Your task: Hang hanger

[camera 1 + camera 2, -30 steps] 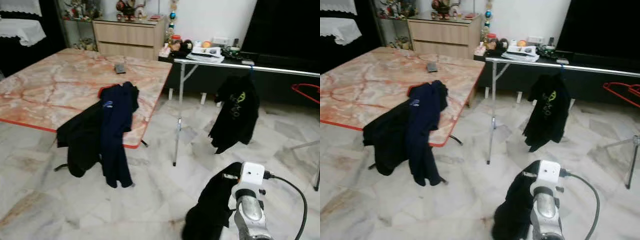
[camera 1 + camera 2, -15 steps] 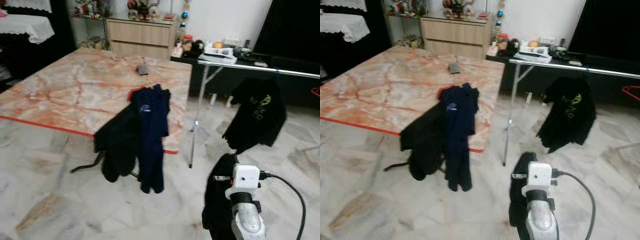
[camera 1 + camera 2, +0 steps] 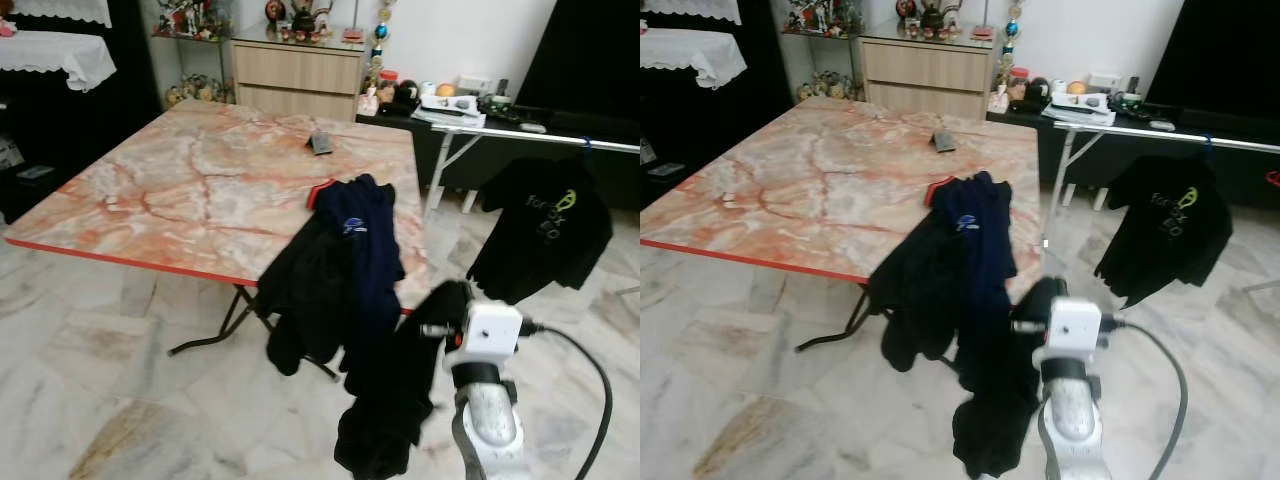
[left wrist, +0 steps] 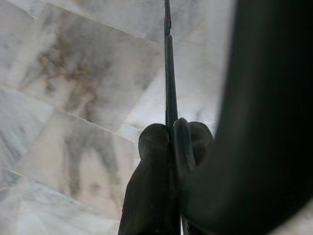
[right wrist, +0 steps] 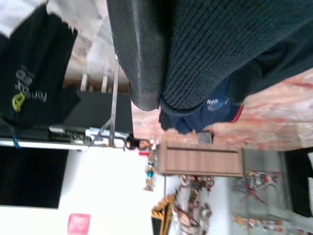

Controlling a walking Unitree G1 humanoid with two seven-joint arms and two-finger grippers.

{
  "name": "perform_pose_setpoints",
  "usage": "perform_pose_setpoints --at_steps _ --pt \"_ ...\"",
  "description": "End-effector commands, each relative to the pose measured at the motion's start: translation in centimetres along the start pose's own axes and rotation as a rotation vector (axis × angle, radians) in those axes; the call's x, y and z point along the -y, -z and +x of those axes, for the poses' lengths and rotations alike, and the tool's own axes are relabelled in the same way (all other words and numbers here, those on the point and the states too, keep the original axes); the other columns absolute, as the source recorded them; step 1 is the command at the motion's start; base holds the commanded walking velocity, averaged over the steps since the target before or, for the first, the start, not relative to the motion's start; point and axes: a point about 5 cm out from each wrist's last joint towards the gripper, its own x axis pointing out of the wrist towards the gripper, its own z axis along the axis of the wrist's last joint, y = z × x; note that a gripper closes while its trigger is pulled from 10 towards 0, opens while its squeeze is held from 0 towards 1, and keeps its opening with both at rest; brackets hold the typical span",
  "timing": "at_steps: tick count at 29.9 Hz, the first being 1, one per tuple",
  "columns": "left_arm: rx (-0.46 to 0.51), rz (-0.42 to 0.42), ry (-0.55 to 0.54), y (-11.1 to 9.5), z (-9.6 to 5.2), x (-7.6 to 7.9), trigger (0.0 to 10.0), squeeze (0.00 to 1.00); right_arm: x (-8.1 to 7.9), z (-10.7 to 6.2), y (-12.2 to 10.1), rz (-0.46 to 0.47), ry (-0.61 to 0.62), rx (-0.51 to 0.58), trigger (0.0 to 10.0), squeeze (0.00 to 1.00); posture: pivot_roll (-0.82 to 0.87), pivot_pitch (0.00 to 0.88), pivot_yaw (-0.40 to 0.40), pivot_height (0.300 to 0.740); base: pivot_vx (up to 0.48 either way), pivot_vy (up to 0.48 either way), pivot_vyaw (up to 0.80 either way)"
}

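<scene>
Here the right claw (image 5: 146, 63) — fingertips buried — grips a dark garment (image 3: 395, 400).

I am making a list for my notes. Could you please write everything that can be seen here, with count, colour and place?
Table: one, pink marble top with red edge, centre left.
Clothes: two, black and navy, draped over the table's near edge.
Small item: one, grey, on the table's far side.
T-shirt: one, black with yellow print, hanging from the rail at right.
Cabinet: one, beige, at the back wall.
Floor: pale marble tiles.
Right gripper: holding a dark garment, low right.
Left gripper: black, shut, over the floor.
</scene>
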Motion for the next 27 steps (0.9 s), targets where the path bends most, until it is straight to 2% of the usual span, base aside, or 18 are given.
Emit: perform_pose_setpoints --at_steps 1,8,14,16,18,27 --pt "-0.009 0.004 0.013 0.4 0.0 0.3 10.0 0.00 0.4 0.0 -0.2 0.006 0.029 -0.008 10.0 0.00 0.12 0.000 -0.029 0.740 0.000 0.461 0.00" --pt "-0.011 0.007 0.014 0.5 0.0 0.4 10.0 0.00 0.4 0.6 -0.8 0.007 0.043 0.005 10.0 0.00 0.12 0.000 -0.032 0.740 0.000 0.391 0.00" --pt "-0.013 0.010 0.012 0.5 0.0 0.8 10.0 0.00 0.5 1.1 -1.5 0.006 0.052 0.022 10.0 0.00 0.12 0.000 -0.036 0.740 0.000 0.000 0.00" --pt "-0.007 -0.010 0.027 0.5 0.1 1.6 10.0 0.00 0.4 1.6 -1.8 0.005 0.054 0.027 10.0 0.00 0.11 0.000 -0.034 0.740 0.000 0.000 0.00" --pt "-0.007 0.003 0.030 0.5 0.1 1.8 10.0 0.00 0.4 1.9 -2.0 0.010 0.067 0.037 10.0 0.00 0.11 0.000 -0.034 0.740 0.000 0.000 0.00" --pt "0.008 -0.030 0.029 0.2 0.1 1.7 10.0 0.00 0.2 3.4 -3.6 0.032 0.069 0.089 10.0 0.00 0.12 0.000 -0.041 0.740 0.000 0.000 0.00"
